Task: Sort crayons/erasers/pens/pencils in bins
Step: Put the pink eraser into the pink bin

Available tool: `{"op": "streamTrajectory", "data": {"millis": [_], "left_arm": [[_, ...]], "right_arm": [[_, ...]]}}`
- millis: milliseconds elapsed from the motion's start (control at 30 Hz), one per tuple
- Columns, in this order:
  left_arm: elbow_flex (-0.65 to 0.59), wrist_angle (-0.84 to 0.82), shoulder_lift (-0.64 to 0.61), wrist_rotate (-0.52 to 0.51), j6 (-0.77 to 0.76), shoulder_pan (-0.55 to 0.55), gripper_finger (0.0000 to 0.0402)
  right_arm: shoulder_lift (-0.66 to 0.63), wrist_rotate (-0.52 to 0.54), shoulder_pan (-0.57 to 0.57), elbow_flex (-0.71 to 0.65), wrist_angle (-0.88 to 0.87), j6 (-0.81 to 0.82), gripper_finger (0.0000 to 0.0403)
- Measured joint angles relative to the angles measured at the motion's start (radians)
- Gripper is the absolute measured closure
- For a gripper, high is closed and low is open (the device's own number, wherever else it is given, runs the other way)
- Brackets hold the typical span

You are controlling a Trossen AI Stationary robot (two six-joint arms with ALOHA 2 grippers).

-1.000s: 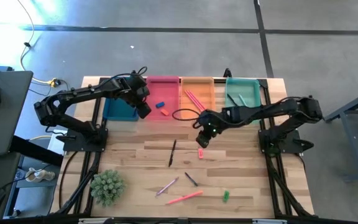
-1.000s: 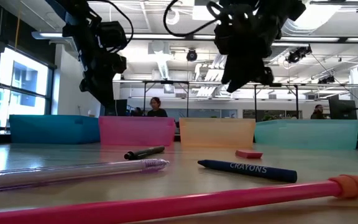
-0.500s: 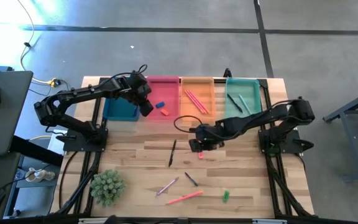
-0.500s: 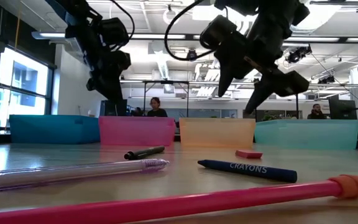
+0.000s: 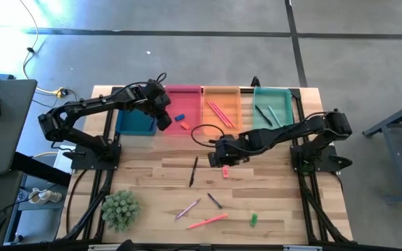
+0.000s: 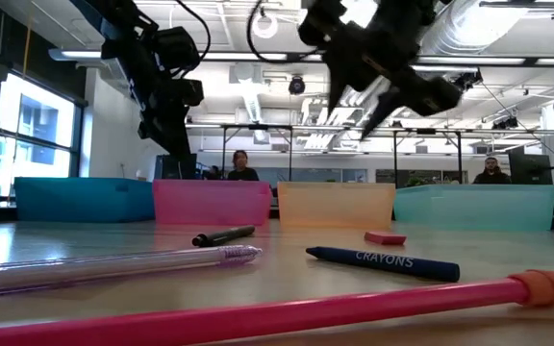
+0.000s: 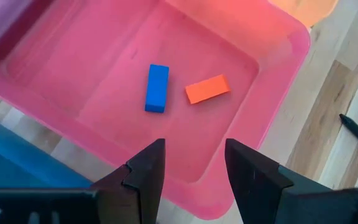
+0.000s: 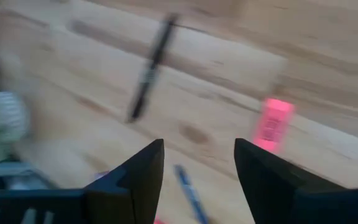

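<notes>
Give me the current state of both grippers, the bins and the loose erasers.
left gripper: open, empty, above pink bin
right gripper: open, empty, over table near pink eraser
pink bin: holds blue eraser and orange eraser
green eraser: loose on table

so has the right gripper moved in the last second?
Yes. The right gripper has turned and shifted a little, staying near the pink eraser.
</notes>
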Motion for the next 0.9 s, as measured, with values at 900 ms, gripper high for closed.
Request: {"op": "streamTrajectory", "data": {"millis": [900], "left_arm": [[0.000,-0.002,0.000,-0.004,0.023,0.000,0.0248]], "right_arm": [[0.224,0.005,0.012,-0.012,-0.061,0.117,0.0222]]}}
